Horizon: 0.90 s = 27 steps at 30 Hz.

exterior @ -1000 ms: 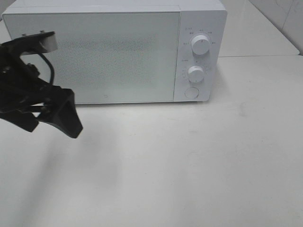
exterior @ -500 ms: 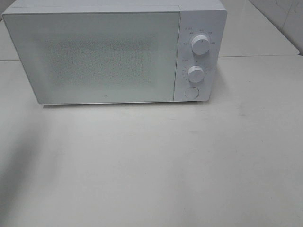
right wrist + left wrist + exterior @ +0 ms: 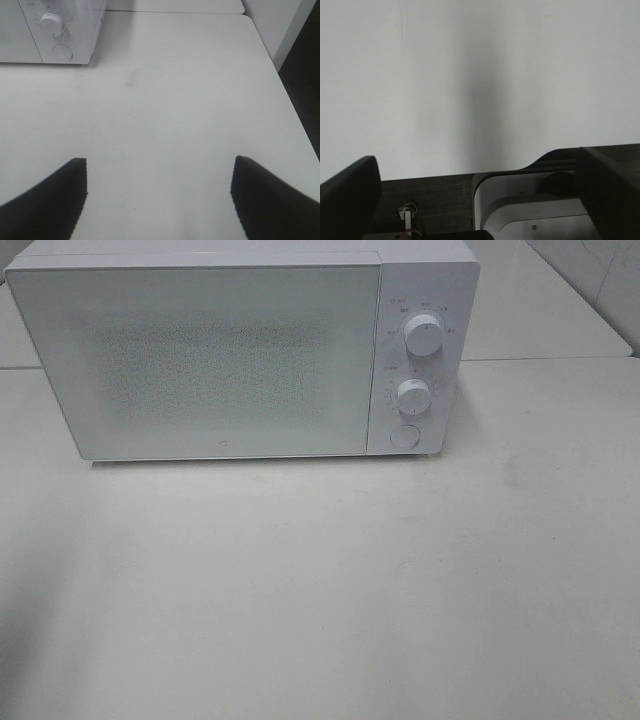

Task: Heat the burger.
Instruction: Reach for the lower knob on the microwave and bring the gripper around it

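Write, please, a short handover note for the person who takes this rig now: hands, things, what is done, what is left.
Left hand: open, holds nothing.
Right hand: open, holds nothing, over the table off the dial end of the microwave.
Burger: not visible in any view. The door is shut and its glass shows nothing inside.
Done: cannot tell whether the burger is already inside.
Left: probably check inside, then set the upper dial and lower dial to heat.

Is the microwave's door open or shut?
Shut. The white box-shaped microwave's frosted door lies flush with the knob panel.
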Each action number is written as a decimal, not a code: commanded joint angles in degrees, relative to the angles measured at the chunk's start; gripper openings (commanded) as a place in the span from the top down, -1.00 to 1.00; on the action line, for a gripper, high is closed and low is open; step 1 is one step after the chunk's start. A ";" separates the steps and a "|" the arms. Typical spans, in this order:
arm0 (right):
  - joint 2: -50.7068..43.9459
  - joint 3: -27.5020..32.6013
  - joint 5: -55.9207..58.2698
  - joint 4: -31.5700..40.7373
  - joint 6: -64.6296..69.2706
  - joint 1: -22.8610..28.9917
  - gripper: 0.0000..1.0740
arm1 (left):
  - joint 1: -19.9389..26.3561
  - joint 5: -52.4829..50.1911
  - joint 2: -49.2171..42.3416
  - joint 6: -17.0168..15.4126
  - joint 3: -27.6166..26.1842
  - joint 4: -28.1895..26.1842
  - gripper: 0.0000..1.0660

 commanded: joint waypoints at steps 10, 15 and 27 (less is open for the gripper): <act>-1.55 0.11 -0.34 -0.23 0.29 -0.34 -0.42 | 0.17 -1.66 -20.97 -0.46 11.29 0.23 -0.89; -1.55 0.11 -0.34 -0.23 0.29 -0.34 -0.42 | 0.17 -2.98 -30.19 -1.43 12.78 1.09 -0.89; -1.55 0.11 -0.34 -0.23 0.29 -0.34 -0.42 | 0.17 -3.04 -46.18 -2.23 12.83 1.83 -0.89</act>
